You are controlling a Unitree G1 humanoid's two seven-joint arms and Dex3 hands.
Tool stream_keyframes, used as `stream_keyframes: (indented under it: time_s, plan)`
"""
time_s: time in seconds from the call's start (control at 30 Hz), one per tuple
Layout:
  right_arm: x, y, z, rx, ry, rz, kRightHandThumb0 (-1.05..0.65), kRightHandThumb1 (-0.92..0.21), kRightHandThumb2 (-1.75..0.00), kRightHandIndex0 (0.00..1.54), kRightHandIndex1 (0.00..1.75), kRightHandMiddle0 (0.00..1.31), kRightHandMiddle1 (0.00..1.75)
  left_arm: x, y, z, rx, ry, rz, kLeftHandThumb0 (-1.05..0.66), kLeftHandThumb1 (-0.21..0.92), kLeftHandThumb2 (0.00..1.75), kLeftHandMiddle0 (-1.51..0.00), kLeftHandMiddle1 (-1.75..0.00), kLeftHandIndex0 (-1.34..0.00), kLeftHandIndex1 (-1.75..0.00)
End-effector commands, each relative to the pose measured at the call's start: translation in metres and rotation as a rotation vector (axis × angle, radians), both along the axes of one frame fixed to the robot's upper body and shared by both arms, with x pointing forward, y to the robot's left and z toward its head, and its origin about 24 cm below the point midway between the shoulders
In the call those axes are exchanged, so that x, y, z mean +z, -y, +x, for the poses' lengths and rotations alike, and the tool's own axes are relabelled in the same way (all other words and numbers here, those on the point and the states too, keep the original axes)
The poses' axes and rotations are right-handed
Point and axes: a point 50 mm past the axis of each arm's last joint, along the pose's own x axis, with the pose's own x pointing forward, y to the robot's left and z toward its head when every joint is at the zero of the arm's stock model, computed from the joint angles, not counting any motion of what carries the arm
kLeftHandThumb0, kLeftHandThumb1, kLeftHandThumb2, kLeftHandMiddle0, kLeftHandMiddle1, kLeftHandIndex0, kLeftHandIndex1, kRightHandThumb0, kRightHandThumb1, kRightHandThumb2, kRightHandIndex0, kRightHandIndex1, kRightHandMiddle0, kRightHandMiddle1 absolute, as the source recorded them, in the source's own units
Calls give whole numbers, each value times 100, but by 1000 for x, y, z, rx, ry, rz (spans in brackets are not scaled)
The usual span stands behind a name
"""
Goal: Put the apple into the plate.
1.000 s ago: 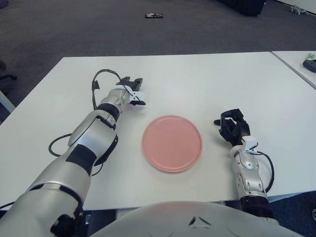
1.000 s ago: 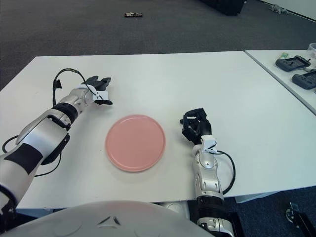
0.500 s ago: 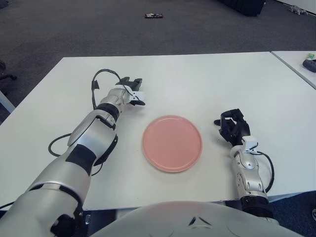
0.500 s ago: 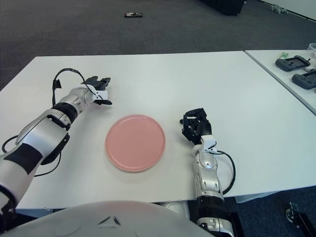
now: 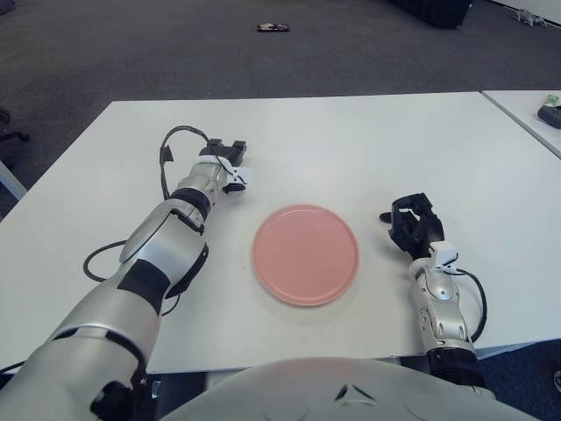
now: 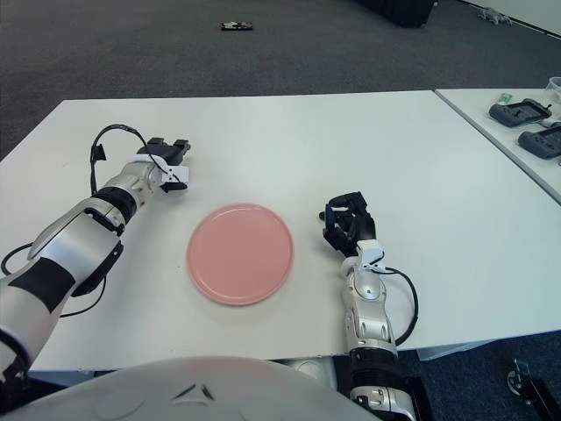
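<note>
Apple cannot be located in either view, so its position and its look cannot be told. The plate point(image 5: 305, 254) is seen near the front middle of the table point(image 5: 368, 140); it is round, flat and shallow, of an even pink colour with a smooth matte surface and a low rim, and only its bare pink surface is shown. The table is white, smooth and rectangular, with a thin edge. The left hand point(image 5: 224, 165) is placed over the table to the left of the plate and a little behind it, apart from the rim; its dark fingers are bent inward, and nothing is seen between them. A thin black cable point(image 5: 166, 153) is looped beside the silver wrist of this arm. The right hand point(image 5: 414, 226) is shown just to the right of the plate, not touching it; its black fingers are curled close together and nothing is held by them. Behind the table a dark grey carpet point(image 5: 175, 44) is seen, with a small dark object point(image 5: 273, 28) lying on it. A second white table point(image 6: 491, 92) is placed at the right, and two dark devices point(image 6: 526, 112) are laid on it.
</note>
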Motion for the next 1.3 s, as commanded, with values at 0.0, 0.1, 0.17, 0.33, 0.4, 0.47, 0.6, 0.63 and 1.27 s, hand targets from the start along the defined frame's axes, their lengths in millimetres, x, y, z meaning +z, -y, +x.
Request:
stream_keyframes:
  time_s: [0.0, 0.1, 0.17, 0.33, 0.4, 0.47, 0.6, 0.63, 1.27]
  plan:
    - [4, 1, 1, -3, 26, -4, -36, -80, -70, 48, 124, 26, 175, -11, -8, -7, 49, -17, -14, -6, 34, 116, -47, -159, -27, -170]
    - [5, 1, 2, -3, 33, -9, -36, -80, -70, 48, 124, 26, 175, -15, -13, -10, 76, 25, -36, -2, 29, 126, -62, -156, -40, -173]
    - [5, 1, 2, -2, 36, -9, -36, -80, -70, 49, 124, 26, 175, -15, -13, -10, 85, 50, -47, -1, 24, 133, -69, -156, -45, -174]
    - [5, 1, 2, 0, 47, -8, -36, -80, -70, 49, 123, 26, 175, -14, -13, -11, 120, 95, -112, 0, 15, 145, -79, -156, -53, -175]
    - [5, 1, 2, 0, 48, -6, -36, -79, -72, 49, 123, 27, 175, -14, -13, -11, 129, 102, -129, 0, 13, 148, -79, -158, -54, -175]
    - [5, 1, 2, 0, 49, -6, -36, -78, -72, 50, 123, 27, 175, -14, -13, -11, 136, 107, -141, 0, 12, 149, -80, -158, -55, -175]
    - [6, 2, 2, -7, 50, -2, -36, -77, -74, 50, 124, 28, 175, -14, -12, -11, 152, 120, -171, 0, 10, 152, -80, -161, -56, -175]
    - [6, 2, 2, -8, 51, -2, -36, -77, -75, 50, 124, 28, 175, -13, -12, -11, 154, 122, -176, 0, 10, 153, -80, -161, -57, -175]
    - [6, 2, 2, -11, 55, -1, -36, -78, -72, 50, 123, 27, 175, -13, -13, -11, 166, 138, -211, 0, 0, 162, -88, -160, -64, -175]
